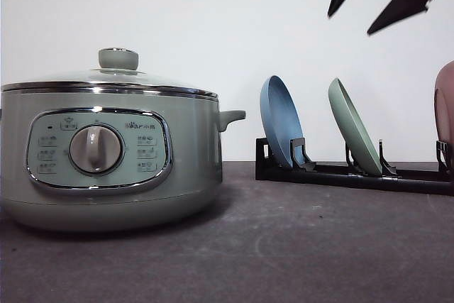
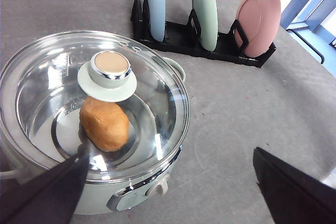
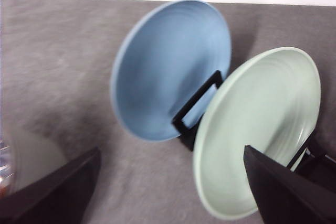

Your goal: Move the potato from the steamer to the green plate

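My potato (image 2: 104,124) lies flat under the steamer (image 2: 94,124) lid, long axis running toward the dial, both my grippers spread.

Orange-brown potato (image 2: 104,123), pale green steamer (image 1: 106,154), mint-green plate (image 3: 260,129).

The front camera sits low at table height, close to the steamer (image 1: 106,157), facing the wall. The left wrist camera looks steeply down over the steamer toward the plate rack (image 2: 202,43). The right wrist camera hangs close above the blue plate (image 3: 170,69) and green plate (image 3: 257,129), which all three views share.
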Available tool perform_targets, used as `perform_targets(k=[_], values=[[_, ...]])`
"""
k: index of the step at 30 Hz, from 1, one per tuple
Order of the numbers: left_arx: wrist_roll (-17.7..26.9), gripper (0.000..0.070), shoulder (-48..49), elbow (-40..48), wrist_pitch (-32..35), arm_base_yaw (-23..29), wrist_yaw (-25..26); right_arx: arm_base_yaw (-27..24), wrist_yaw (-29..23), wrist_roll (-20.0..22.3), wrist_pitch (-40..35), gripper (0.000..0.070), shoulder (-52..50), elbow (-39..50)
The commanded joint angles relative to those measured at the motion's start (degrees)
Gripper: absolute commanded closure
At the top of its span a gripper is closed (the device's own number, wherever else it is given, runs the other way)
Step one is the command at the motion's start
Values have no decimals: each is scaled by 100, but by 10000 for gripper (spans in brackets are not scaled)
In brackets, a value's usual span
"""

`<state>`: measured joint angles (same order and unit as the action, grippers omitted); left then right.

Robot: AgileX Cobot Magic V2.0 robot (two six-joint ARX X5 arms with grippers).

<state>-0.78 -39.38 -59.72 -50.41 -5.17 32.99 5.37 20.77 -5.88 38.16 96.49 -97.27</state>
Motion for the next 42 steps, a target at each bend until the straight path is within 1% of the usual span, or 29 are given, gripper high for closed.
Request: perform_targets(k=[1,6,11,15,19,22,25,28,32,34,37,39,42], values=[[11,63,-31,-142,66,-15,35,24,-36,-113,-185,153,258,-144],[11,63,-31,-142,63,-15,35,24,-176,-168,-573,153,730,-144],[9,63,-31,-142,60,-15,35,39,-176,-314,-899,156,1102,-144],[11,63,-31,-142,57,-15,35,55,-167,-404,-1007,214,1334,-144],[11,63,-31,-142,57,-15,37,83,-172,-421,-1053,223,1519,-144],[11,63,-31,-142,59,-15,35,90,-174,-421,-1071,299,1573,-144],[11,63,-31,-142,59,-15,35,98,-172,-421,-1118,411,1585,-144],[11,63,-31,-142,61,-15,35,98,-174,-421,-1112,505,1585,-144],[11,63,-31,-142,60,-15,35,98,-173,-425,-1112,576,1585,-144],[11,63,-31,-142,59,-15,35,98,-172,-427,-1114,598,1585,-144],[11,63,-31,-142,59,-15,35,98,-168,-427,-1114,681,1585,-144],[11,63,-31,-142,61,-15,35,98,-143,-437,-1114,694,1584,-147],[11,63,-31,-142,59,-15,35,98,-110,-500,-1111,694,1577,-167]])
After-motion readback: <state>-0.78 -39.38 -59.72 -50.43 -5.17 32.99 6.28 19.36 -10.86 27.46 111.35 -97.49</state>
